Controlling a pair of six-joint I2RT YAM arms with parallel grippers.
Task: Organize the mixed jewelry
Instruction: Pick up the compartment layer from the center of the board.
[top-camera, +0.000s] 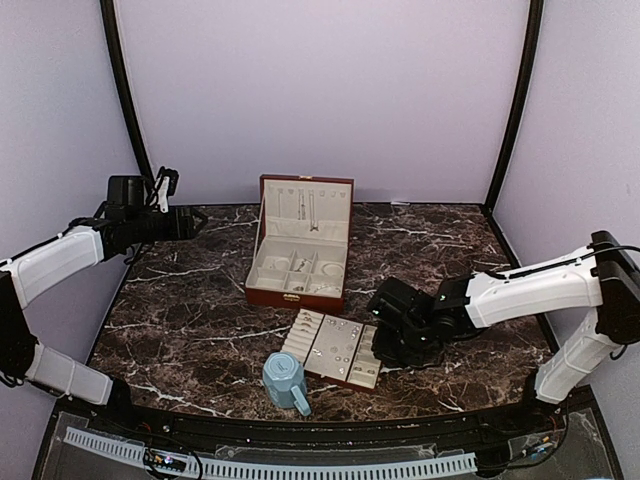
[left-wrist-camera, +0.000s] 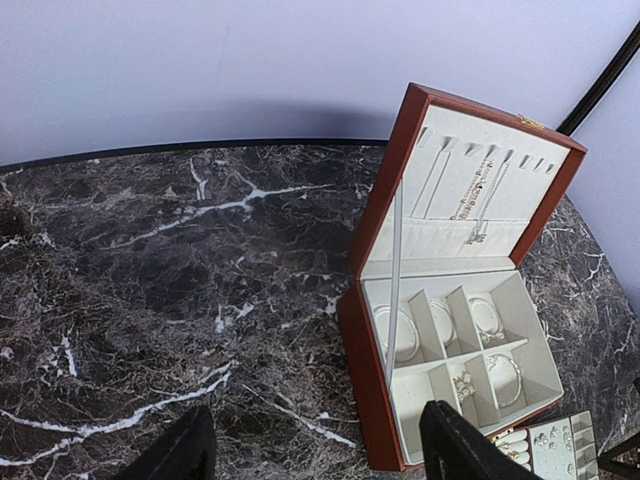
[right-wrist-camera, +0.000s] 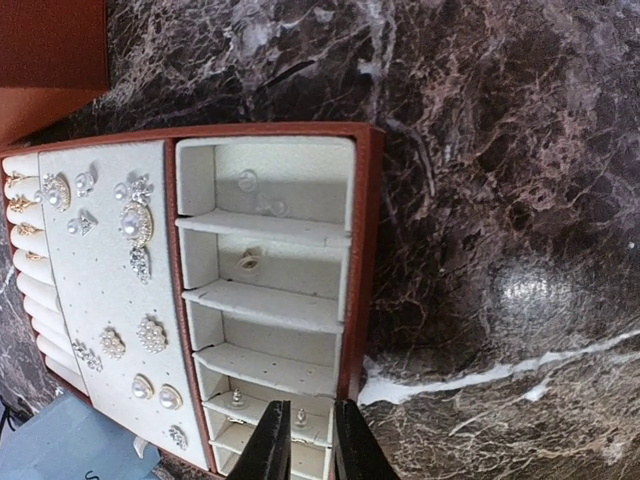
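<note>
**Right gripper low over the tray, left gripper parked high and wide**

The right arm reaches in from 3 o'clock, elbow bent, and holds the right gripper (right-wrist-camera: 312, 448) low over the 3 o'clock end of the flat brown tray (right-wrist-camera: 364, 260). Its fingers stand only a narrow gap apart. A tiny stud (right-wrist-camera: 300, 416) sits right at that gap, but I cannot tell whether they pinch it.

The left arm stretches along the 9 o'clock edge of the desk (top-camera: 200, 300). It carries the left gripper (left-wrist-camera: 320, 452) well above the marble with its fingers spread wide and nothing between them.

The mixed jewelry (right-wrist-camera: 135, 222) is small and silvery or pearly. Pearl clusters and studs are pinned on the tray's cream panel, and rings are tucked in the rolls at its 9 o'clock side. Tiny pieces lie in the small cells beneath the right gripper.

The jewelry box (top-camera: 295, 296) stands open at the desk's centre, at 12 o'clock from the tray. Thin chains hang inside its upright lid. Thin hoops (left-wrist-camera: 400, 335) lie in its cream compartments.

A light-blue mug (top-camera: 285, 382) sits at the tray's 7 o'clock corner.
</note>
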